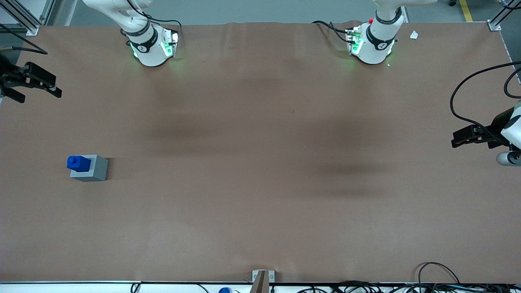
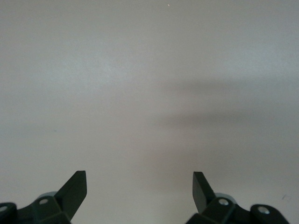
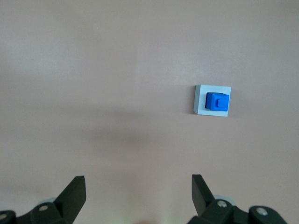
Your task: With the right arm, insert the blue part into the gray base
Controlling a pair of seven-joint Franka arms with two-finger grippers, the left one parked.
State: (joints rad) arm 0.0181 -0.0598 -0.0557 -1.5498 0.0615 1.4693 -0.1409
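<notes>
Blue part (image 1: 78,162) seated in gray base (image 1: 93,170); tool (image 1: 38,87) apart, open.

text: none legible | labels: none | numbers: none

A matte brown paper-like sheet (image 1: 260,195) covers the whole table surface, lit evenly from above, with a few broad, soft shadows across its middle. A faint crease (image 1: 233,25) shows at the surface's edge farthest from the front camera. Past that edge lies smooth gray floor (image 1: 244,10) with a yellow painted stripe (image 1: 466,10). Silver aluminium frame posts (image 1: 497,19) stand at the surface's corners there. A small white paper scrap (image 1: 414,35) lies near the corner at the parked arm's end. Along the nearest edge sit a small metal bracket (image 1: 263,276) (mid-edge) and tangled black cables (image 1: 407,286).
</notes>
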